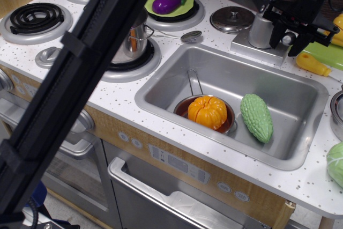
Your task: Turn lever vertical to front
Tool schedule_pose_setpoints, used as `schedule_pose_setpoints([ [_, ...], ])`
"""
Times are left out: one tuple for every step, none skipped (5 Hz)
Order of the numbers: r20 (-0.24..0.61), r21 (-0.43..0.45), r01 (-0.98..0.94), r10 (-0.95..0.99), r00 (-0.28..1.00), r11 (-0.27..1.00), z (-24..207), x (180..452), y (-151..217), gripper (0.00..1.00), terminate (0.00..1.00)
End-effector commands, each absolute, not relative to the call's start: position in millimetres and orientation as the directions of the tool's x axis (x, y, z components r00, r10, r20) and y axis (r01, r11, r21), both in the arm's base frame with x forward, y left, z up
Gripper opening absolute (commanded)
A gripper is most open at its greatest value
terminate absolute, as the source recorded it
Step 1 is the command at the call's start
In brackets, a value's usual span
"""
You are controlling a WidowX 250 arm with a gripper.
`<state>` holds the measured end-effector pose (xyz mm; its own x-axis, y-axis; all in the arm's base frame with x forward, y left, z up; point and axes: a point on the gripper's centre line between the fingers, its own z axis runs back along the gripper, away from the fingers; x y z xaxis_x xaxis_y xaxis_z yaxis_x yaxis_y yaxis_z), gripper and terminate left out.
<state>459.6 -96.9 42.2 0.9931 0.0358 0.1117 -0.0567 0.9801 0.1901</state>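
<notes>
The lever (289, 39) shows as a small silver-grey rounded piece just right of the tall faucet column (261, 28), on the faucet's grey base (252, 45) behind the sink. My gripper (289, 33) comes down from above at the back right. Its black fingers (276, 29) stand apart, one on each side of the lever, and I see no squeeze on it. The gripper body hides the lever's paddle. My black arm crosses the view from bottom left to top.
The sink (161, 87) holds a pan with an orange pumpkin (208, 111) and a green bitter gourd (256, 116). A pot (134, 41), a plate with an eggplant (167, 5), a lid (231, 19) and a spoon (190, 36) are at the left. A yellow-handled tool (312, 64) lies at the right.
</notes>
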Motion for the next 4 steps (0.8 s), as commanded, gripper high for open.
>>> schedule_pose_setpoints([
  [0.196,0.126,-0.09,0.064,0.978,0.988,71.0,458.8,-90.2,0.0,0.0],
  [0.177,0.107,-0.091,0.071,0.982,0.99,60.4,457.3,-87.4,0.0,0.0],
  [0.172,0.101,-0.086,0.067,0.983,0.991,53.9,458.5,-86.0,0.0,0.0],
  [0.166,0.101,-0.079,0.062,0.984,0.992,52.9,461.0,-83.9,0.0,0.0],
])
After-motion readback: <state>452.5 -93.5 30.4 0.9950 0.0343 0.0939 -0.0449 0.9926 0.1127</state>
